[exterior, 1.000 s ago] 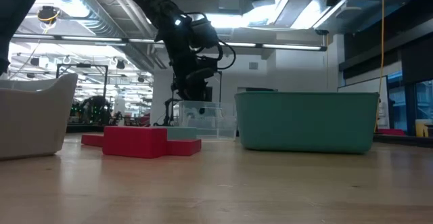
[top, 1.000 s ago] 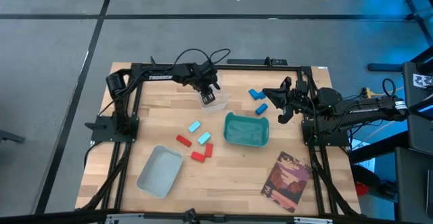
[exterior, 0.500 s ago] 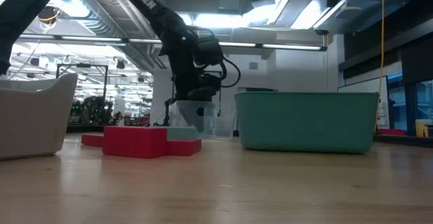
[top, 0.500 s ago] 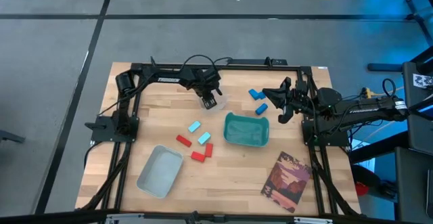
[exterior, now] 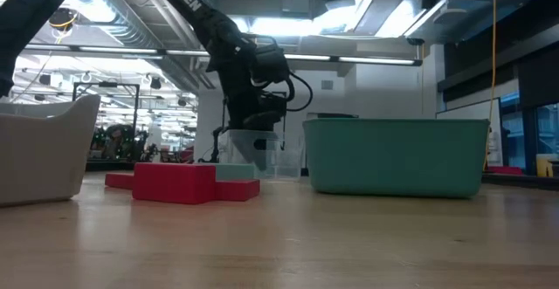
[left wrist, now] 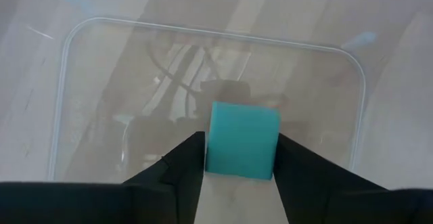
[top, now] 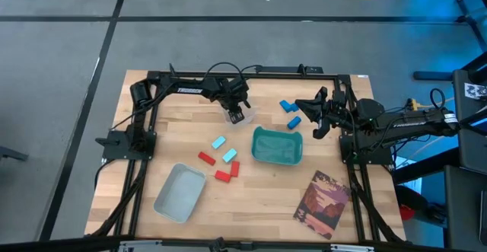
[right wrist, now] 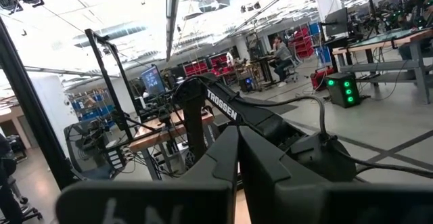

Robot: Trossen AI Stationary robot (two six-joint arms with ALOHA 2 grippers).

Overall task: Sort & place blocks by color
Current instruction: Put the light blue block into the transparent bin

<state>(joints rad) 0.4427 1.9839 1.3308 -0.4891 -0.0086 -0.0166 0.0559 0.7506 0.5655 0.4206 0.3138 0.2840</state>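
My left gripper (left wrist: 240,158) hangs over the clear tray (left wrist: 67,95) at the table's far side, a light cyan block (left wrist: 242,140) between its fingers; I cannot tell whether they still pinch it. Counted on the table: two more cyan blocks (top: 218,141), three red blocks (top: 206,158), three darker blue blocks (top: 286,106) visible. One teal bin (top: 277,146), one grey tray (top: 180,192). My right gripper (top: 315,118) waits closed at the right edge.

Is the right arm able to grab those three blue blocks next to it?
Probably yes. The three blue blocks lie in the open on the wood, just beside the right gripper, with nothing between them. Its fingers are shut, so it would need to open first.
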